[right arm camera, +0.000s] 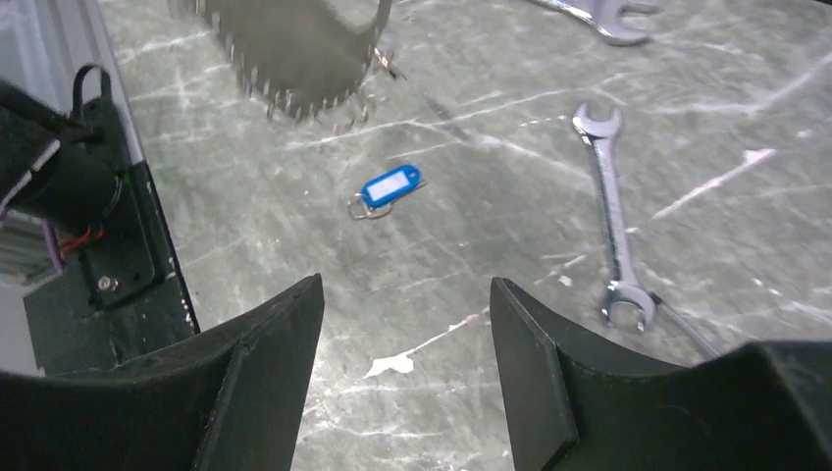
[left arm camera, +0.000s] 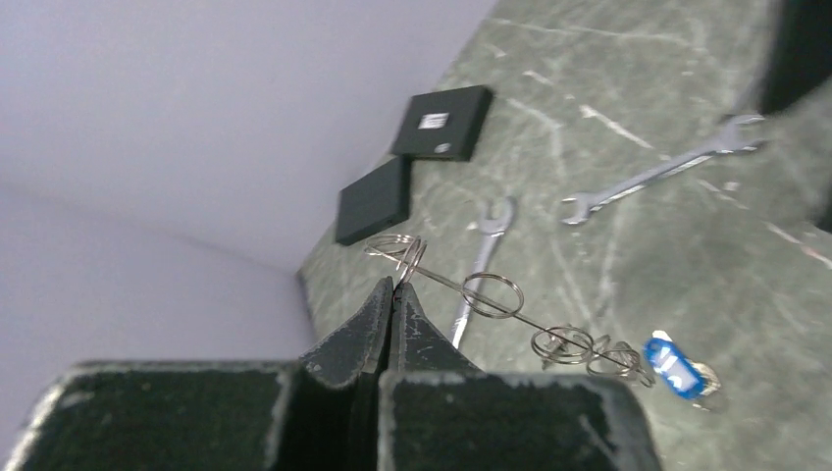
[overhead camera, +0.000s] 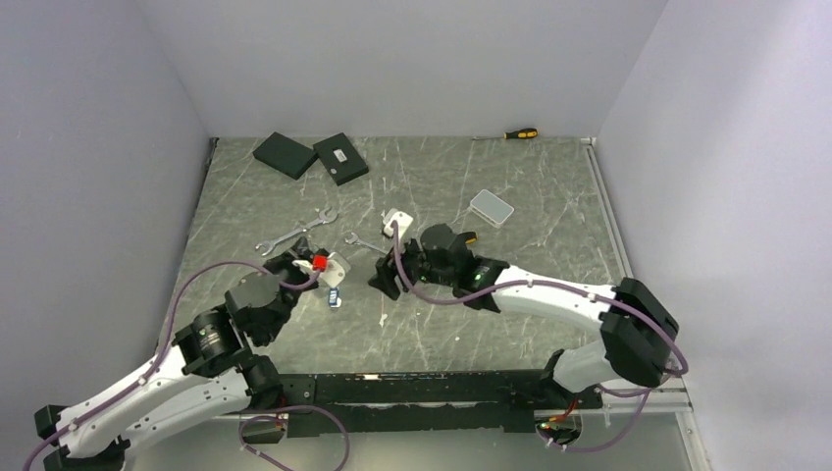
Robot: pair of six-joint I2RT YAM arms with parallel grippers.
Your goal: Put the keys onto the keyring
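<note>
Closest, my left pincer (left arm camera: 394,285) clenches, seemingly on the keyring (left arm camera: 442,287) wire; right pincer (right arm camera: 404,294) gapes above the grey-green marbled desk (right arm camera: 294,226), lilac walls (overhead camera: 392,59) around; one key (right arm camera: 609,206) lies lengthwise away.

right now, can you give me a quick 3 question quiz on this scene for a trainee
1. True or false: both spanners lie on the table.
2. The left pincer is shut on: A a spanner, B the keyring, C nothing.
3. Fill in: the tag is coloured ___.
Key: 1 true; 2 B; 3 blue.
</note>
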